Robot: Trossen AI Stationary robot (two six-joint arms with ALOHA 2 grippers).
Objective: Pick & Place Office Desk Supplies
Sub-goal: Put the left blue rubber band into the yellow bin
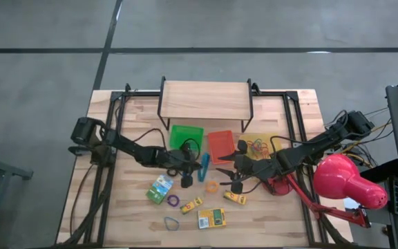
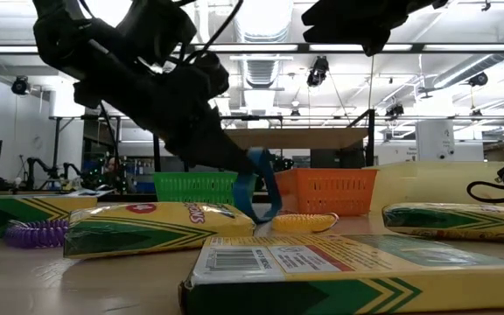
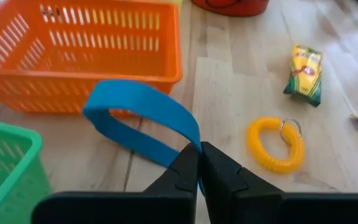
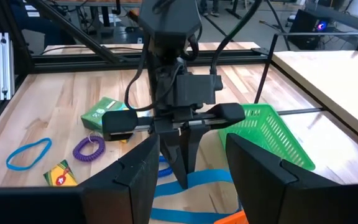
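Observation:
My left gripper is shut on a wide blue rubber band, just in front of the orange tray and the green tray. In the high view the band lies between the two grippers. My right gripper hangs open above the table, facing the left gripper, with nothing between its fingers. An orange coil band, a purple coil, a blue loop and several yellow and green boxes lie flat on the wood. My left gripper pinches the near end of the blue band's loop between its two fingertips. The fingers slant down from the table's left. The loop stands open beyond the fingers, slack, and its lower end is at the tabletop.
A yellow tray holding rubber bands sits right of the orange tray. A wooden shelf stands behind the trays. A big red lamp occupies the right front. A green and white box lies left of the purple coil.

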